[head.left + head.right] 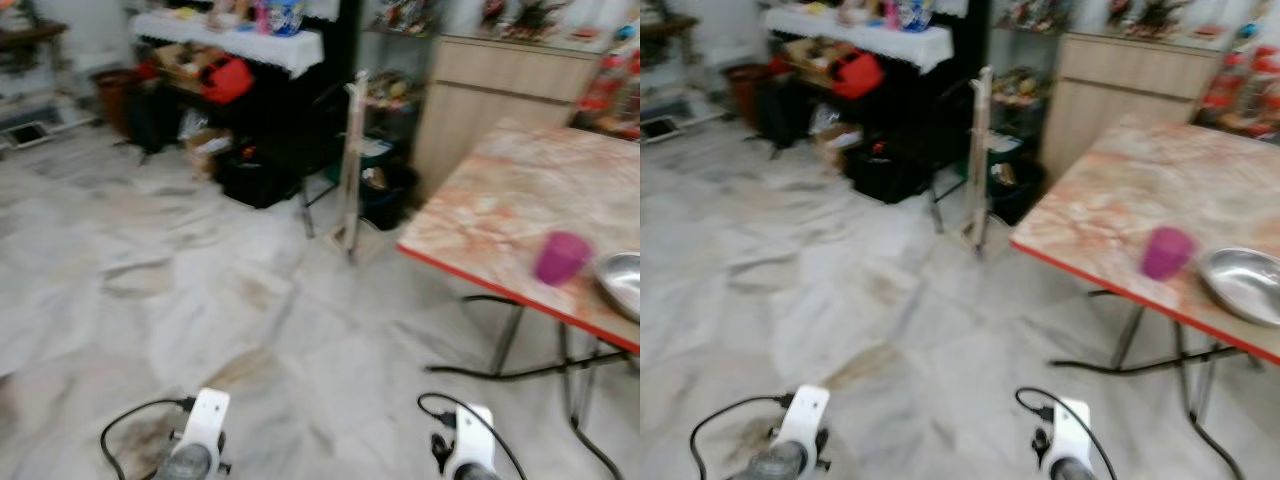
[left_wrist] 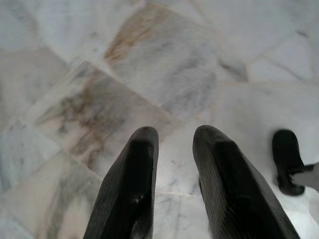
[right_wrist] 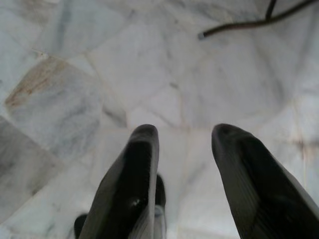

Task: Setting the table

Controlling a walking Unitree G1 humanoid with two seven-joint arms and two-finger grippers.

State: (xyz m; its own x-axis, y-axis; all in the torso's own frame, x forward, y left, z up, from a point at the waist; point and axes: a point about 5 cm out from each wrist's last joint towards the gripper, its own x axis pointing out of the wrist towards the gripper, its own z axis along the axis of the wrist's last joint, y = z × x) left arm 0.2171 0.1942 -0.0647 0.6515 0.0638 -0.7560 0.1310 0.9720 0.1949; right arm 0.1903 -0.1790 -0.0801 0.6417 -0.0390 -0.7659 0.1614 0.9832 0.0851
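A folding table [image 1: 500, 210] with a marbled orange top and red edge stands at the right. On it near the front edge sit a purple cup [image 1: 561, 257] and, to its right, a shiny metal bowl [image 1: 1243, 283]. Both my arms hang low over the marble floor, well short of the table. My left gripper [image 2: 174, 137] is open with nothing between its fingers. My right gripper [image 3: 182, 132] is open too, with bare floor tiles between its fingers.
A black shelf unit [image 1: 250, 110] with a white cloth, a red bag [image 1: 228, 78] and boxes stands at the back. A slim wooden stand [image 1: 352, 160] is to the left of the table and a beige cabinet [image 1: 490, 90] lies behind it. The table's black metal legs [image 1: 505, 345] spread over the floor.
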